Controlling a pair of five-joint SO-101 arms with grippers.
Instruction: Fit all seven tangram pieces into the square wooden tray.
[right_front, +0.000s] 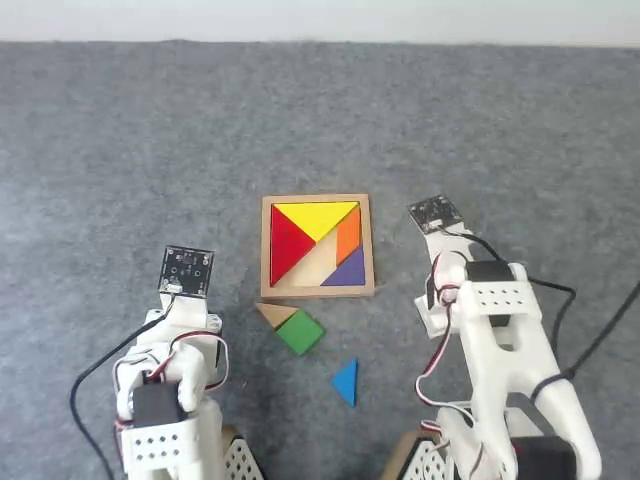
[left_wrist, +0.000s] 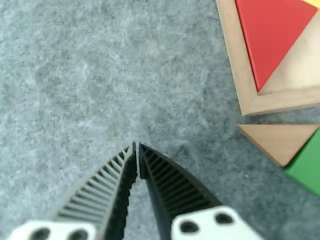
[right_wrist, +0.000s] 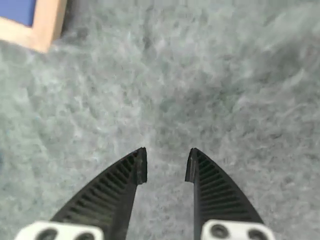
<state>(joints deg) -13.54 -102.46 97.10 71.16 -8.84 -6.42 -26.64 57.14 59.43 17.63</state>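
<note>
The square wooden tray (right_front: 316, 199) lies mid-table. In it sit a yellow triangle (right_front: 315, 218), a red triangle (right_front: 287, 247), an orange piece (right_front: 348, 240) and a purple piece (right_front: 349, 270); bare wood shows along its near side. On the felt in front lie a tan triangle (right_front: 273, 314), a green square (right_front: 299, 331) and a blue triangle (right_front: 346, 381). My left gripper (left_wrist: 136, 148) is shut and empty over the felt, left of the tray's near corner (left_wrist: 250, 102) and the tan triangle (left_wrist: 277, 142). My right gripper (right_wrist: 165, 164) is open and empty over felt, right of the tray (right_wrist: 45, 30).
Grey felt covers the whole table. The left arm (right_front: 170, 390) and right arm (right_front: 495, 320) stand at the near edge on either side of the loose pieces. Cables trail beside both arm bases.
</note>
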